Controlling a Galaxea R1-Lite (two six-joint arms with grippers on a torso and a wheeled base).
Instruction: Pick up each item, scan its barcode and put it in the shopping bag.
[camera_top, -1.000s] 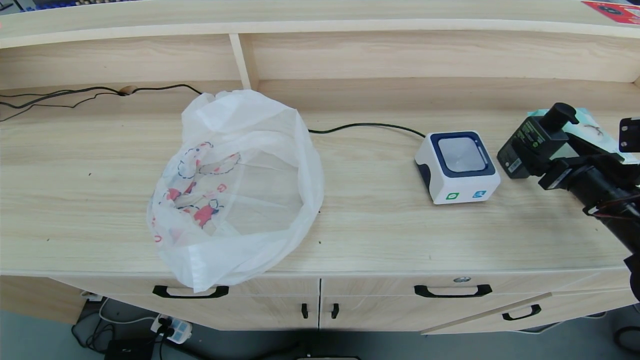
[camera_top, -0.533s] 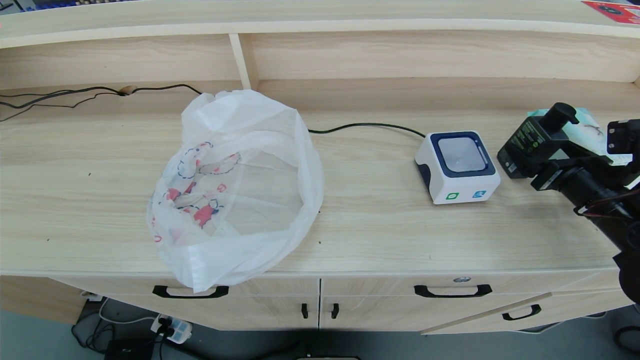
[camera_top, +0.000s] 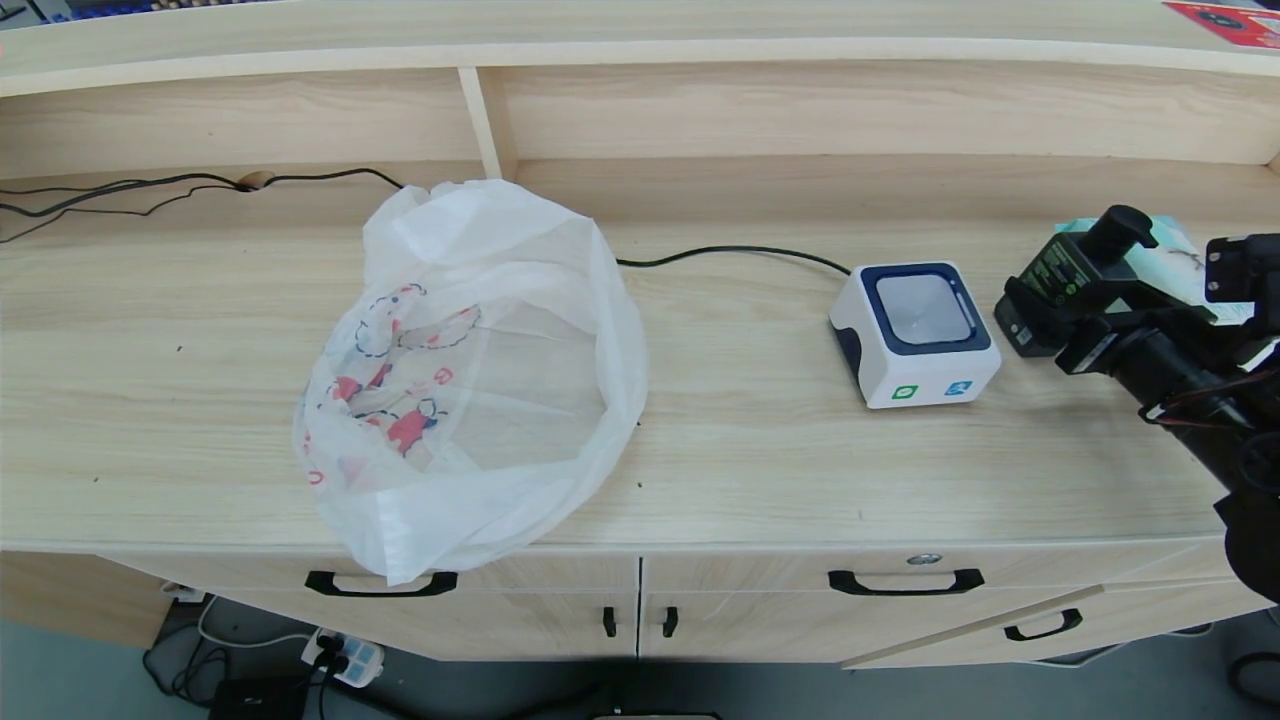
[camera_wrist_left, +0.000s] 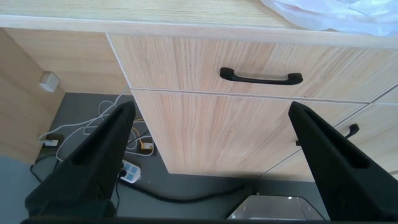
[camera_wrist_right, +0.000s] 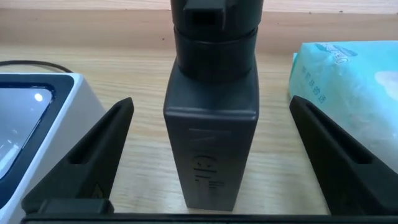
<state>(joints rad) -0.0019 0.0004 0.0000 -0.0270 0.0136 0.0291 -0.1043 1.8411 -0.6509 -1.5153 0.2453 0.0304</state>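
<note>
A black bottle (camera_top: 1050, 290) with a pump cap stands on the wooden counter (camera_top: 750, 450), to the right of the white and blue scanner (camera_top: 915, 330). My right gripper (camera_top: 1085, 320) is open and reaches the bottle from the right. In the right wrist view the bottle (camera_wrist_right: 211, 143) sits between its two fingers (camera_wrist_right: 87, 162), which do not touch it. A teal tissue pack (camera_top: 1185, 255) lies behind the arm. The white shopping bag (camera_top: 470, 370) lies open at the counter's centre left. My left gripper (camera_wrist_left: 211, 106) hangs open below the counter's front edge, facing a drawer.
A black cable (camera_top: 730, 250) runs from the scanner along the back of the counter. Shelf compartments rise behind. Drawers with black handles (camera_wrist_left: 261, 78) sit under the counter. The scanner (camera_wrist_right: 31, 124) and tissue pack (camera_wrist_right: 348, 93) flank the bottle closely.
My right arm has moved left toward the black bottle, bringing its fingers to either side of it. The bottle, bag and scanner have stayed put.
</note>
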